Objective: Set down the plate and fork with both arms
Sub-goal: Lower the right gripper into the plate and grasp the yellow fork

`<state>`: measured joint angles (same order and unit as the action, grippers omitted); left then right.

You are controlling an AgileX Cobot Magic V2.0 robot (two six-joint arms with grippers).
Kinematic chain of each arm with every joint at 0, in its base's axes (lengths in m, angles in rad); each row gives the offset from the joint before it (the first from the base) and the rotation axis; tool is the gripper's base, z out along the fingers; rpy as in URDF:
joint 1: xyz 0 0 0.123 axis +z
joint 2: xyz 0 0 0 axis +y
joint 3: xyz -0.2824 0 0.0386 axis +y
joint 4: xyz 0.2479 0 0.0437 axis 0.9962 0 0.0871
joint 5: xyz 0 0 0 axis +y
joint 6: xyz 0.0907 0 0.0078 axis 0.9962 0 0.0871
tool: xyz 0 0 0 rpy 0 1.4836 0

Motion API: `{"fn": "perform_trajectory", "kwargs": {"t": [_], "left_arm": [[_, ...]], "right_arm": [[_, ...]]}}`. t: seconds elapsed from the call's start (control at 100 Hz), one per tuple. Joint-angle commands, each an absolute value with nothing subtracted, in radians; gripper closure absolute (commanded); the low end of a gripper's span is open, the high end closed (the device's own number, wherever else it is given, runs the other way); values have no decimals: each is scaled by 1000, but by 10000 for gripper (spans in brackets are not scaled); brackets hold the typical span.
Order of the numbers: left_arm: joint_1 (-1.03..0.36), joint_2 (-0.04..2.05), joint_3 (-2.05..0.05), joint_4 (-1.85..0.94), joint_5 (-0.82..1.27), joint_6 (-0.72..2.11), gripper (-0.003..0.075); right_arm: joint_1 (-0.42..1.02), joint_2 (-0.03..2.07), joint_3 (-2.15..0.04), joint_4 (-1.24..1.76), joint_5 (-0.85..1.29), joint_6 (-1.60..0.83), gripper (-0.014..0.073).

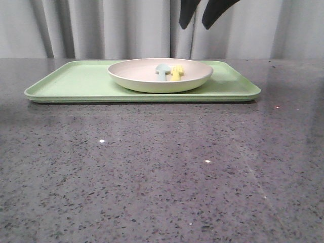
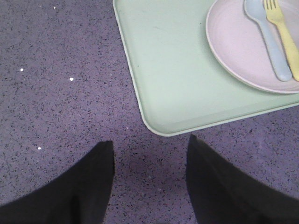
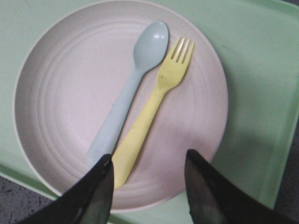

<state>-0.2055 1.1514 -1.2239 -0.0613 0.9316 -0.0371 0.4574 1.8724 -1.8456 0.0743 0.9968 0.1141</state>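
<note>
Both jaws gape empty; above the plate [image 3: 70, 116], the right gripper [image 3: 148, 161] could nudge the spoon [image 3: 128, 91] touching the fork [image 3: 152, 109], spoiling the pick.

A light green rectangular tray [image 1: 76, 83] lies on a dark speckled table [image 1: 162, 177]. On its right half sits a shallow cream plate [image 1: 152, 81] holding a pale blue spoon [image 1: 162, 71] and a yellow fork [image 1: 176, 72] side by side. Above, two dark gripper fingers [image 1: 188, 11] hang spread before a grey curtain [image 1: 101, 28].
</note>
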Motion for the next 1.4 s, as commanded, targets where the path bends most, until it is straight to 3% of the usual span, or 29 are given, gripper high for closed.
{"fn": "perform_trajectory", "kwargs": {"t": [0.0, 1.111, 1.201, 1.391], "left_arm": [[-203, 1113, -1247, -64, 862, -52, 366], [-203, 1092, -1247, -68, 864, -52, 366], [-203, 1092, -1247, -68, 864, -52, 366], [-203, 1092, -1247, -70, 864, -52, 366]], "right_arm": [[457, 1869, -1916, 87, 991, 135, 221], [458, 2067, -1953, 157, 1011, 196, 224], [458, 2067, -1953, 157, 1010, 196, 267], [458, 2067, -1953, 157, 1010, 196, 466]]}}
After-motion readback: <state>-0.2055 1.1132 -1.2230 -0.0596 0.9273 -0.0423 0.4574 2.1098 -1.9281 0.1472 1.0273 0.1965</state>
